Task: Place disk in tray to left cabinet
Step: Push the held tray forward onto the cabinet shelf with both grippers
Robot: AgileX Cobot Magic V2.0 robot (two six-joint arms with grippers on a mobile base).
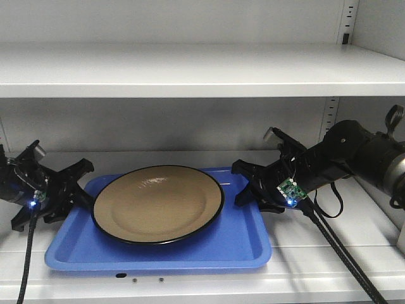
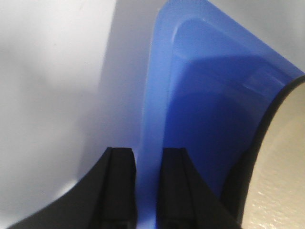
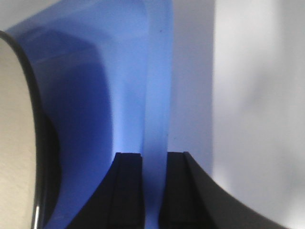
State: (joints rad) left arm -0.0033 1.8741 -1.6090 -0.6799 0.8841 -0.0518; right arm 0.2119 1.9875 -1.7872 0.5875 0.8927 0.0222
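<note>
The tan disk [image 1: 158, 202] with its thin black rim lies flat in the blue tray [image 1: 240, 247], which rests on the lower shelf of the grey-white cabinet [image 1: 329, 253]. My left gripper [image 1: 79, 190] is at the tray's left rim and my right gripper [image 1: 250, 187] is at its right rim. In the left wrist view the left gripper [image 2: 147, 152] is shut on the tray's lip [image 2: 152, 95], with the disk's edge [image 2: 281, 167] at the right. In the right wrist view the right gripper [image 3: 153, 155] pinches the tray's opposite lip [image 3: 157, 95], and the disk [image 3: 14, 119] shows at the left.
An upper shelf [image 1: 190, 69] spans the cabinet above the tray. Slotted strips [image 1: 329, 114] run up the back right corner. The right side wall [image 1: 380, 25] stands close to the right arm [image 1: 354, 152]. Black cables [image 1: 342, 253] hang over the shelf's front edge.
</note>
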